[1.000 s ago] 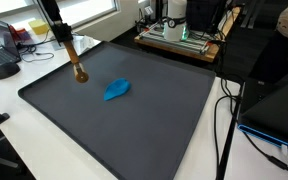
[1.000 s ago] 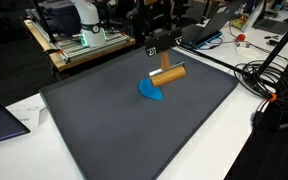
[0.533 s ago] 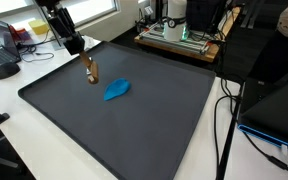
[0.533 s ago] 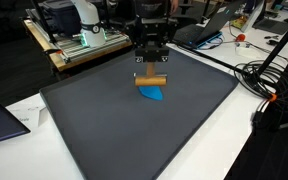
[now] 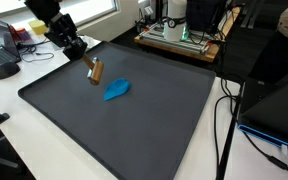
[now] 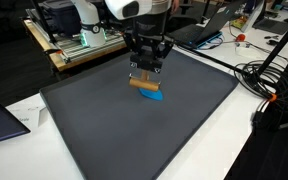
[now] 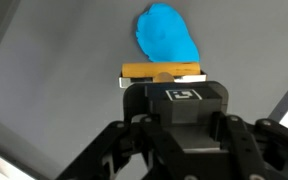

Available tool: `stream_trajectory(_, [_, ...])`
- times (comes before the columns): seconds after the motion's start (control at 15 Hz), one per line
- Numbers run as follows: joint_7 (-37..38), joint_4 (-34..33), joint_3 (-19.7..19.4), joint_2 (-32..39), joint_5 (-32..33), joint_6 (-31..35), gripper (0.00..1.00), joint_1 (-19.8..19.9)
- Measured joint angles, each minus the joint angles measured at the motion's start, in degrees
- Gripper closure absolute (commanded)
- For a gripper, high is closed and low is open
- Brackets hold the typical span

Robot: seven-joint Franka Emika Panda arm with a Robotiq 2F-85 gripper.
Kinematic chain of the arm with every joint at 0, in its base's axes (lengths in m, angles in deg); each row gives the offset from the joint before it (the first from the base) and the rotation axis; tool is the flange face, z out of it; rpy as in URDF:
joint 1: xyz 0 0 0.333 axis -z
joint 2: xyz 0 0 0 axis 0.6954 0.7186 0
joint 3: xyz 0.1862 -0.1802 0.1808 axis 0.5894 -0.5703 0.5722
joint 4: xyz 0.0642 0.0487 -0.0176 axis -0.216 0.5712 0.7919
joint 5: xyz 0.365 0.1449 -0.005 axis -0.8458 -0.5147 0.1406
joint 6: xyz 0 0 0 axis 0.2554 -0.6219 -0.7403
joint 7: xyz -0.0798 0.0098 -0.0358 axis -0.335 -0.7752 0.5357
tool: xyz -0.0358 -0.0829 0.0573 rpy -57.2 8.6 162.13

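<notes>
The gripper (image 5: 81, 55) is squeezed tight on a small wooden roller (image 5: 96, 71). It holds the roller by its handle, so the head pokes out past the fingers.

In the wrist view the wooden roller (image 7: 162, 71) lies flat across the middle of the frame, going from left to right. The gripper (image 7: 162, 82) sits just below it.

In an exterior view the roller is in the upper left of the frame. It leans there, with its long way going from upper right down to lower left.

A blue lump (image 5: 116, 90) lies on the dark mat (image 5: 134, 135). It is down and to the right of the roller, close by, with a small gap between them. Its long way goes from lower left to upper right.

In the wrist view the blue lump (image 7: 166, 35) is at the top middle, right past the roller.

In an exterior view the roller (image 6: 146, 85) hides part of the lump (image 6: 155, 97), so I cannot tell there if they touch.
</notes>
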Motion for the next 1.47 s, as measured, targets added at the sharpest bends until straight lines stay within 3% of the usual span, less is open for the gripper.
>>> stream_trajectory(0.53, [2.86, -8.45, 0.08, 9.01, -7.16, -1.40, 0.77, 5.27])
stream_trajectory(1.47, [7.73, -23.81, 1.94, 21.59, -11.02, -11.43, 0.77, 11.08])
